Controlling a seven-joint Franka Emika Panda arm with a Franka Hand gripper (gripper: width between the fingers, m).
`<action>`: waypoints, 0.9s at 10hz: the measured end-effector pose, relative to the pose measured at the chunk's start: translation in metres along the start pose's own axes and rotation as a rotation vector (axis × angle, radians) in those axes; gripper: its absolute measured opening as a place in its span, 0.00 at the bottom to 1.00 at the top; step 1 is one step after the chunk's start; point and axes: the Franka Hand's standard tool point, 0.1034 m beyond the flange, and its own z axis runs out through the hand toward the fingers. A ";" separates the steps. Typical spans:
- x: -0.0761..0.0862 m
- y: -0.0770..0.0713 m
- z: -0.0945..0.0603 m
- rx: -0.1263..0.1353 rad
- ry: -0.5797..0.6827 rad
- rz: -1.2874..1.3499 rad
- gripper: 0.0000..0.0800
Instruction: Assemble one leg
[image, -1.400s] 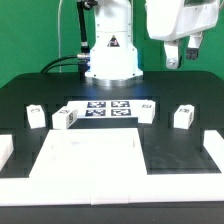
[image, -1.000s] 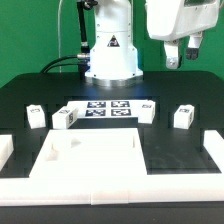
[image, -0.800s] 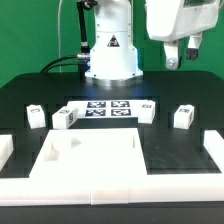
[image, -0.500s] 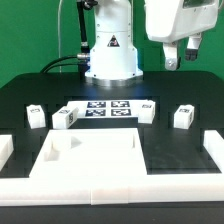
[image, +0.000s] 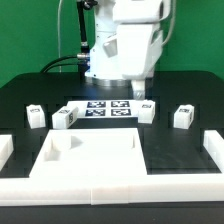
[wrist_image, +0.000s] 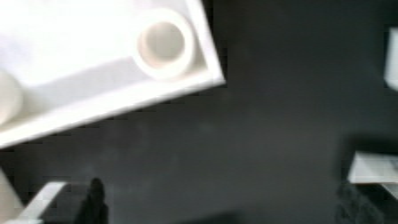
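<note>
Hovering low with gripper (image: 138, 93) spread wide and empty, near the leg (image: 146, 111) beside the marker board (image: 105, 108).

The arm (image: 135, 42) holds the tool (image: 137, 94) pointing down, fingers (wrist_image: 84, 198) spread wide, gripping nothing.

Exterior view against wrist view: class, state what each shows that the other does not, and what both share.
Only the exterior view shows the marker board and four legs, among them the leg at the exterior view's right. Only the wrist view shows a round recess from above. Both show the white panel, the black table and the open gripper.
</note>
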 end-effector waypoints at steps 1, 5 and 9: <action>-0.003 0.008 0.003 -0.002 0.002 0.000 0.81; -0.005 0.005 0.005 0.004 0.001 -0.021 0.81; -0.051 0.013 0.040 0.037 -0.001 -0.182 0.81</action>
